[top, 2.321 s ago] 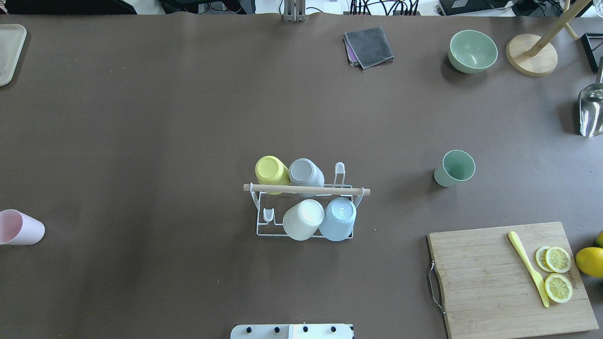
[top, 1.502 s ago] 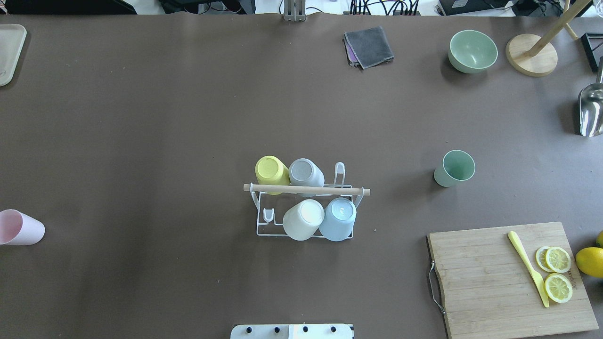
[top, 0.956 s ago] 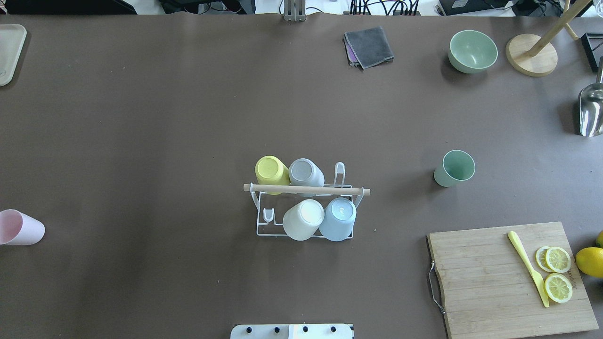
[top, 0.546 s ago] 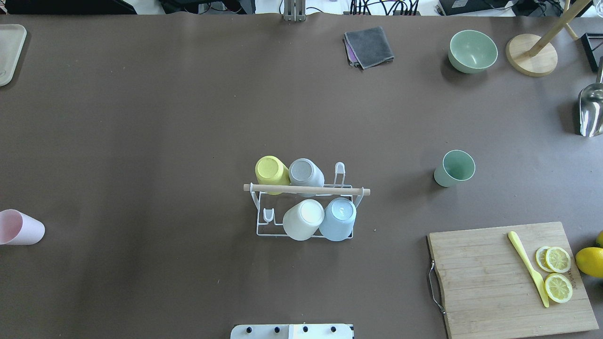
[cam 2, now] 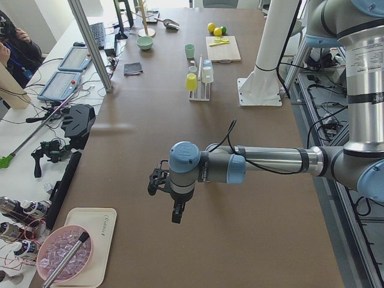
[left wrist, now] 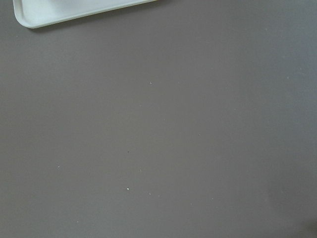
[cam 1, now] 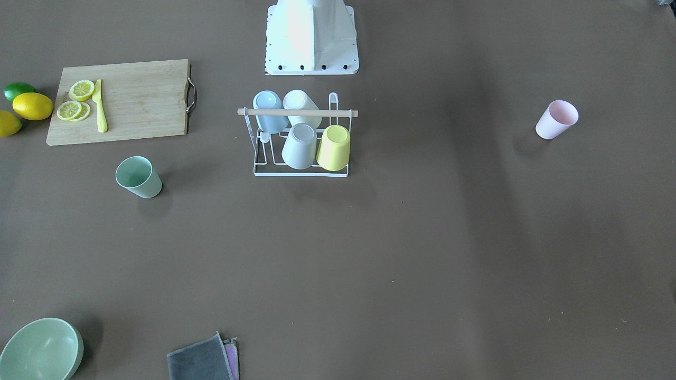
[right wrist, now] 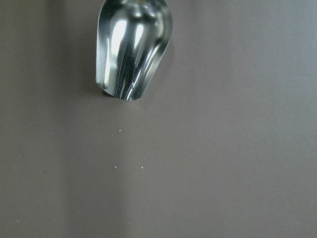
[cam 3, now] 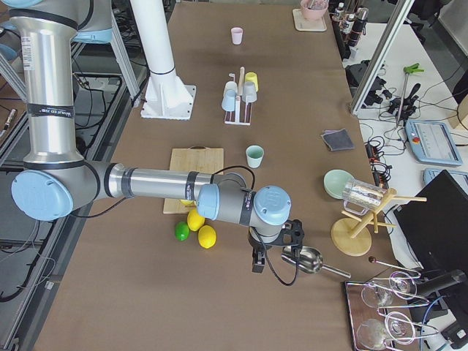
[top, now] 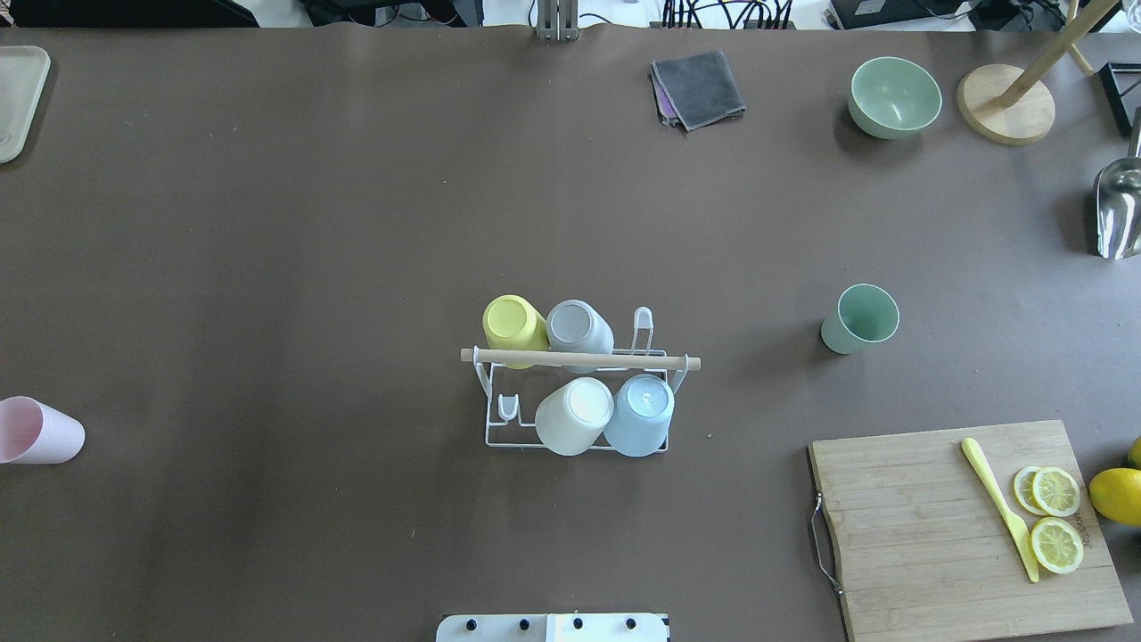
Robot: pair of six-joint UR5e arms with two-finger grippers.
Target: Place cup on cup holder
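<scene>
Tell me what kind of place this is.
Probably a robotics lab staged as a kitchen: a robot arm, control tablets nearby, and a cup holder and cutting board as props.

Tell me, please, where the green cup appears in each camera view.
Front-facing: green cup left of the cup holder, below the wooden cutting board.
Overhead: green cup right of centre, right of the cup holder.
Exterior left: green cup far up the table, beyond the cup holder.
Exterior right: green cup mid-table, nearer than the cup holder.
Left wrist: not in it.
Right wrist: not in it.
Shared landmark: the cup holder.
</scene>
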